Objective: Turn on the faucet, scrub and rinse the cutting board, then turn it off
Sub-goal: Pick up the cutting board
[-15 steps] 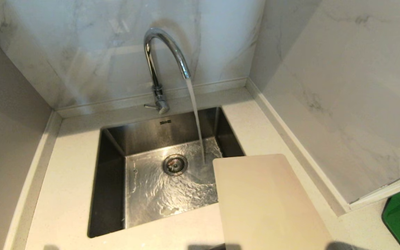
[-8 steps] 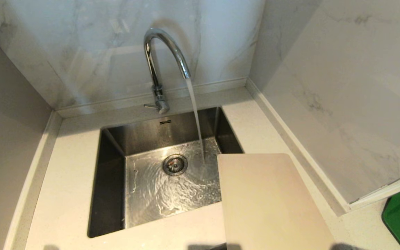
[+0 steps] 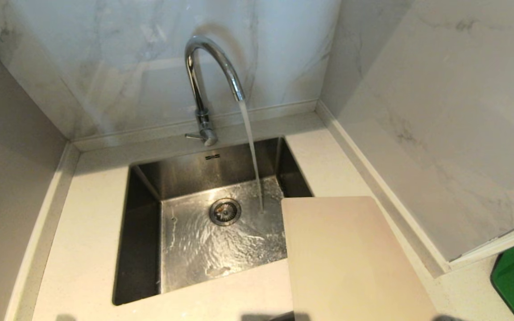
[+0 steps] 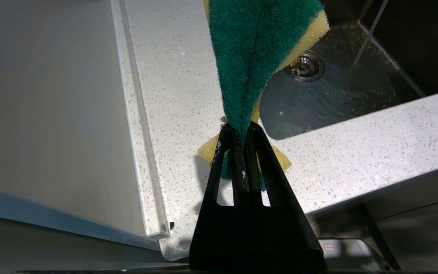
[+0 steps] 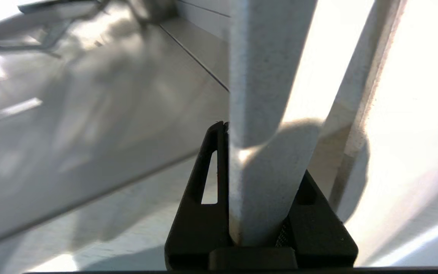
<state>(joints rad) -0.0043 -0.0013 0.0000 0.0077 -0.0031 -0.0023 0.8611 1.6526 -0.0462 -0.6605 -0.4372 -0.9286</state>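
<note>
We note faucet (image 3: 212, 71) running into sink (image 3: 141, 232), our right gripper (image 5: 259, 182) clamped on cutting board (image 3: 355, 263) beside stream, our left gripper (image 4: 242, 133) pinching sponge (image 4: 257, 49).

Surface notes: sink corner, water running.

Faucet (image 3: 208, 76): polished chrome, mirror-glossy. Sink (image 3: 221, 178): brushed steel, satin, wet and rippled on the floor. Cutting board (image 3: 355, 258): cream plastic, matt, finely grained along the edge. Bench (image 3: 83, 249): speckled stone-look, low sheen. Wall panels (image 3: 118, 67): marble-veined, glossy. Sponge (image 4: 257, 49): coarse green fibre pad on yellow foam. Fingers (image 4: 238, 152): matt black plastic.
</note>
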